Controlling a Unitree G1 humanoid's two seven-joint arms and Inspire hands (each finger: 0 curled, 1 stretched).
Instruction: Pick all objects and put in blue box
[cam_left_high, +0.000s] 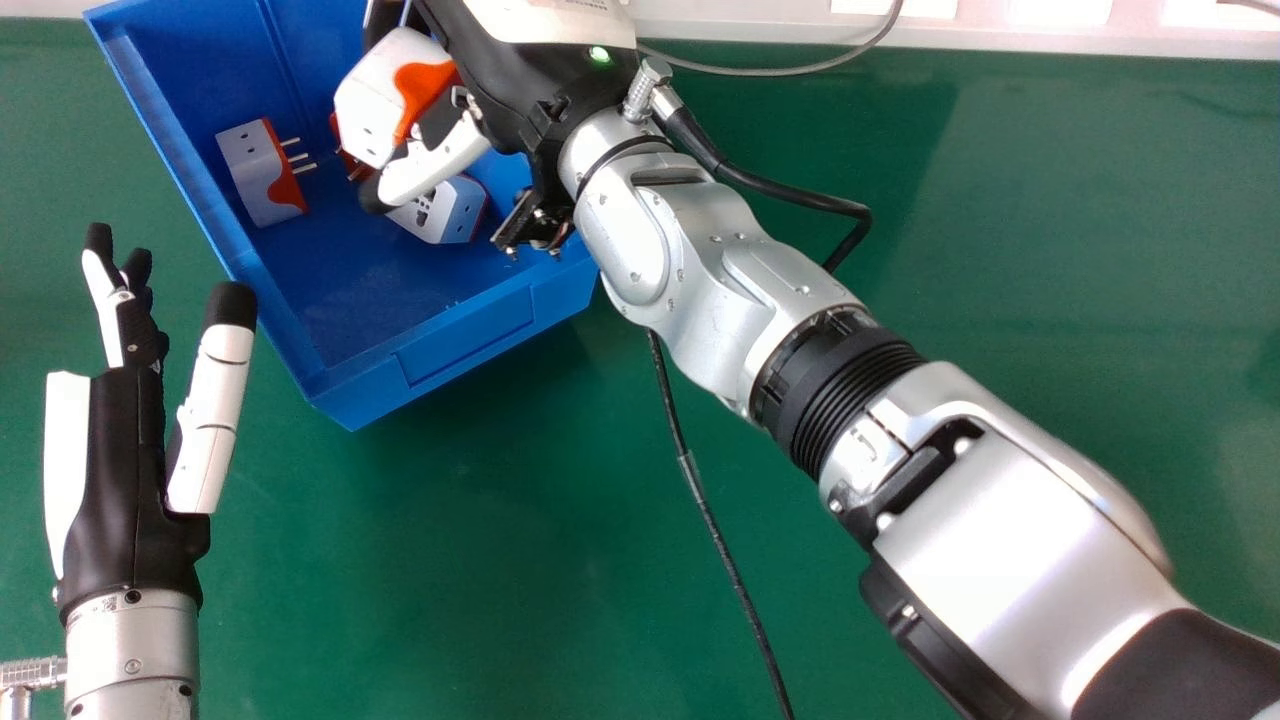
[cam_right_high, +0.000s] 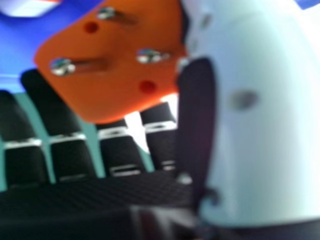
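Observation:
Over the blue box (cam_left_high: 460, 335) in the head view, my right hand (cam_left_high: 540, 90) is shut on a white and orange plug adapter (cam_left_high: 375, 100). The right hand view has the thumb of the right hand (cam_right_high: 260, 140) against the adapter's edge, and the held adapter (cam_right_high: 117, 100) turns its orange face with metal pins to the camera. Inside the box lie a white adapter with an orange side (cam_left_high: 245, 175) and a white one (cam_left_high: 460, 210), partly hidden by the thumb. A red piece behind the held adapter is mostly covered. My left hand (cam_left_high: 115, 470) is open, left of the box.
A green table surface (cam_left_high: 1050, 250) surrounds the box. One black cable (cam_left_high: 700, 490) runs down the table below the right forearm, and a grey cable (cam_left_high: 790, 70) curves near the back edge. The box's left wall (cam_left_high: 215, 215) stands close to the left hand's thumb.

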